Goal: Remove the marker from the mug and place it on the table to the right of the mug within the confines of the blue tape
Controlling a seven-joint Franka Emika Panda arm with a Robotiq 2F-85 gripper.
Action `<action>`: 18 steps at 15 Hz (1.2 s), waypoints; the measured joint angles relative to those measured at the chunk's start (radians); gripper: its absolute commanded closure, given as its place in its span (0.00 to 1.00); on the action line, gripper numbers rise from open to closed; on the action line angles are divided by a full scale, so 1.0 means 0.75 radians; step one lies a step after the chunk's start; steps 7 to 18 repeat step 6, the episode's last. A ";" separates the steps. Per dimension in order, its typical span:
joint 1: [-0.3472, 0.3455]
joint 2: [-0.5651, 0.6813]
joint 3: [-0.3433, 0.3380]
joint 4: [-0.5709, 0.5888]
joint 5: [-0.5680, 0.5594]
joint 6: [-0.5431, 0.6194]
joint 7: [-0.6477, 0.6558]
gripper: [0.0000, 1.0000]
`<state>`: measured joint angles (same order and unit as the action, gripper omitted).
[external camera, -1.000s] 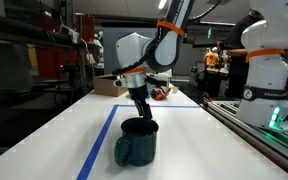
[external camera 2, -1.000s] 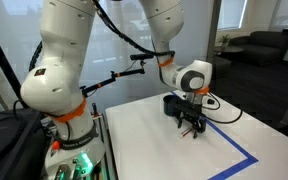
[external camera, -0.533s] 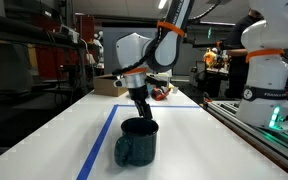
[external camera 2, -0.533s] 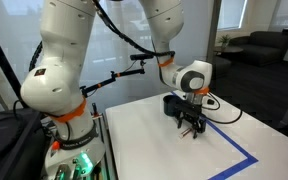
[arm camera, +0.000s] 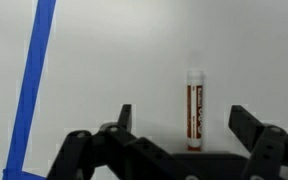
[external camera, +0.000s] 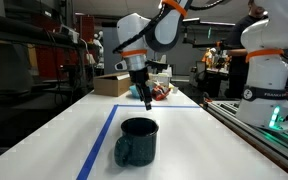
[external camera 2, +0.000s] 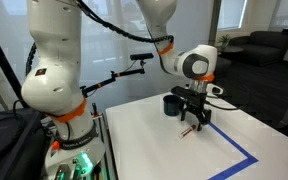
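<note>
The dark mug (external camera: 136, 141) stands upright on the white table inside the blue tape (external camera: 97, 143); it also shows in an exterior view (external camera 2: 171, 103). The marker (arm camera: 194, 108), white with a red label, lies flat on the table in the wrist view, and shows as a thin stick (external camera 2: 187, 131) beside the mug. My gripper (arm camera: 184, 114) is open and empty, hovering straight above the marker, with the marker between its two fingers in the picture. In both exterior views the gripper (external camera: 146, 99) (external camera 2: 196, 119) hangs clear of the table.
A blue tape line (arm camera: 35, 80) runs along the left of the wrist view and forms a corner (external camera 2: 240, 156) in front. A cardboard box (external camera: 111, 85) and clutter sit at the far table end. My own white robot base (external camera: 266, 75) stands beside the table.
The gripper has risen from low beside the mug and now hangs higher. The marker stays lying on the table beneath it.
</note>
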<state>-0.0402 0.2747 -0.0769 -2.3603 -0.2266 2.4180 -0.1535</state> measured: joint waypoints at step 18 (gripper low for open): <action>0.002 0.002 0.000 -0.005 0.000 0.000 0.008 0.00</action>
